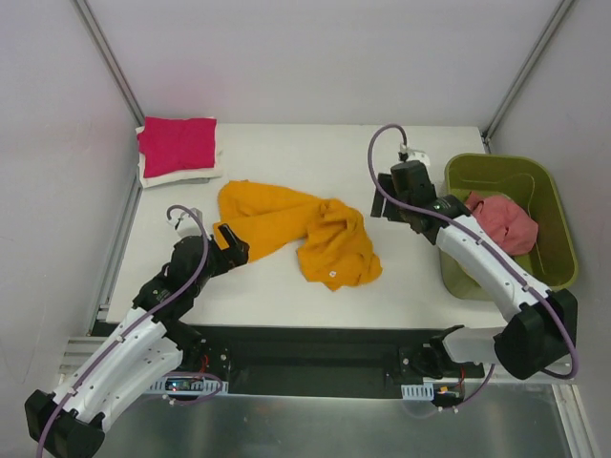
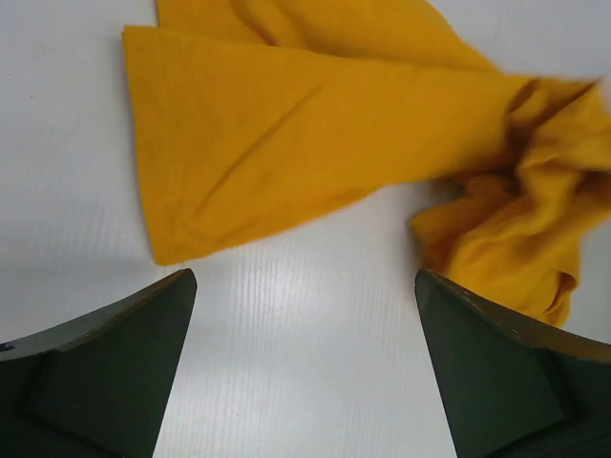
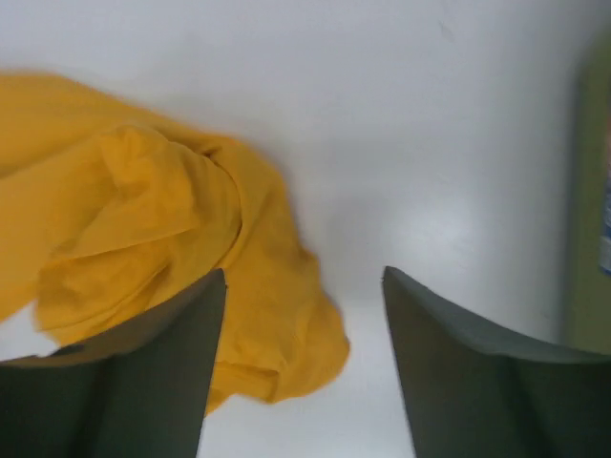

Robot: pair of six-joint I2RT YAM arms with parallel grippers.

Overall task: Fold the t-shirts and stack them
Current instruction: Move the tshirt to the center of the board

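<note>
My left claw (image 2: 304, 286) is wide open with nothing in it, hanging just short of the flat near-left corner of the yellow shirt (image 1: 296, 229), so that edge is right in front of my fingers. My right claw (image 3: 304, 279) is spread open and empty too, sitting up and to the right of the scrunched-up end, near it but not touching. The shirt lies on the table (image 1: 286, 148) with its long axis running back-left to front-right: smooth on my left side, bunched on my right. I reckon left is closer, so it pins or grabs first. There's a folded pink shirt (image 1: 179, 143) in the back-left corner and another shirt (image 1: 504, 221) in the green bin (image 1: 558, 224).
</note>
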